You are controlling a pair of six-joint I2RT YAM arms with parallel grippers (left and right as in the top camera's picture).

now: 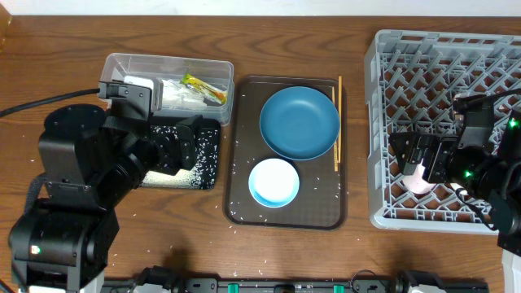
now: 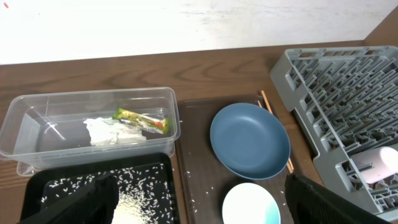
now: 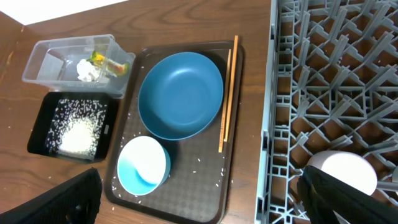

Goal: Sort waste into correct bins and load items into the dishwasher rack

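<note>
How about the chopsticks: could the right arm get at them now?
Probably yes: the chopsticks lie uncovered along the brown tray's edge nearest the right tool, which is open over the rack. Lying flat beside the dish, they may be fiddly to grip.

Both my arms are mostly matte black. My left arm [image 1: 81,171] is a stack of rounded joint housings, and its blocky wrist is topped by a pale plate [image 1: 137,81]. A black cable [image 1: 37,104] trails off toward the table edge, and one green light [image 1: 32,250] sits low on the base. My right arm [image 1: 480,159] has boxier links with two green lights [image 1: 513,124] (small, bright dots). My left fingers [image 2: 90,200] and right fingers [image 3: 65,200] show as dark wedge-shaped slabs with blurred edges.
</note>
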